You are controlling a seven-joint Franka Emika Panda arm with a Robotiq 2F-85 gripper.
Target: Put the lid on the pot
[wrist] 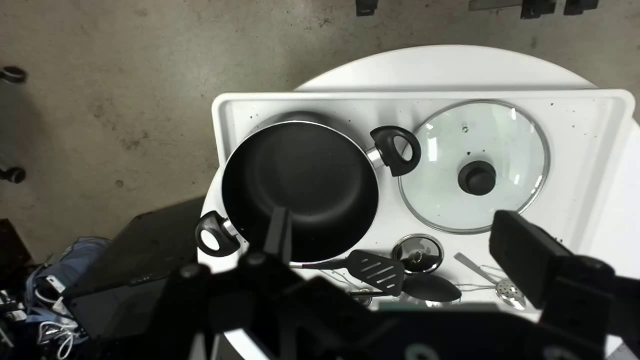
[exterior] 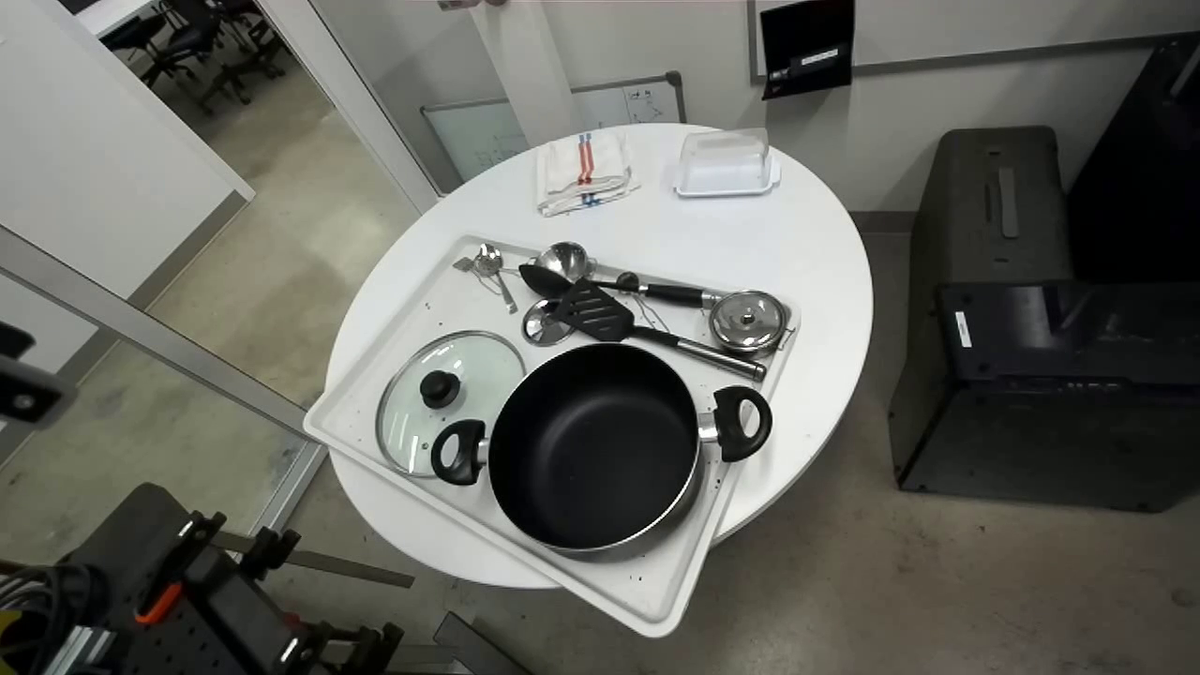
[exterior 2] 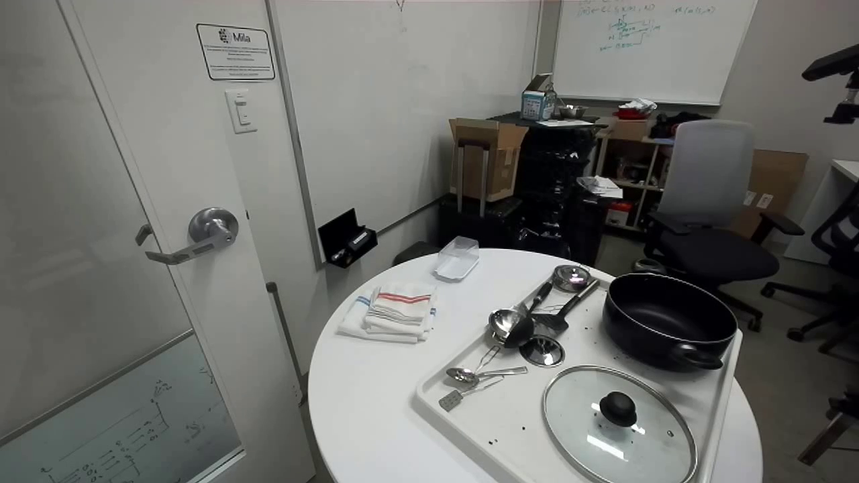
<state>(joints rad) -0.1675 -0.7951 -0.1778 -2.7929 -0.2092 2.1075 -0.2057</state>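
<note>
The lid (exterior: 440, 389) is a round clear glass disc with a metal rim and a black knob. It lies flat on the tray, knob up, and also shows in an exterior view (exterior 2: 618, 410) and the wrist view (wrist: 477, 177). The black pot (exterior: 595, 445) stands upright and uncovered beside it, also in an exterior view (exterior 2: 664, 315) and the wrist view (wrist: 305, 185). One pot handle overlaps the lid's edge from above. My gripper (wrist: 392, 220) is open, its fingers wide apart with nothing between them, above the tray. Its lower parts hide some utensils.
The white tray (exterior: 403, 478) rests on a round white table (exterior: 816, 234). A black slotted spatula (exterior: 595, 309), spoons, a ladle and a small metal pot (exterior: 748, 322) lie beyond the pot. A folded towel (exterior: 583, 171) and a clear butter dish (exterior: 724, 164) stand farther back.
</note>
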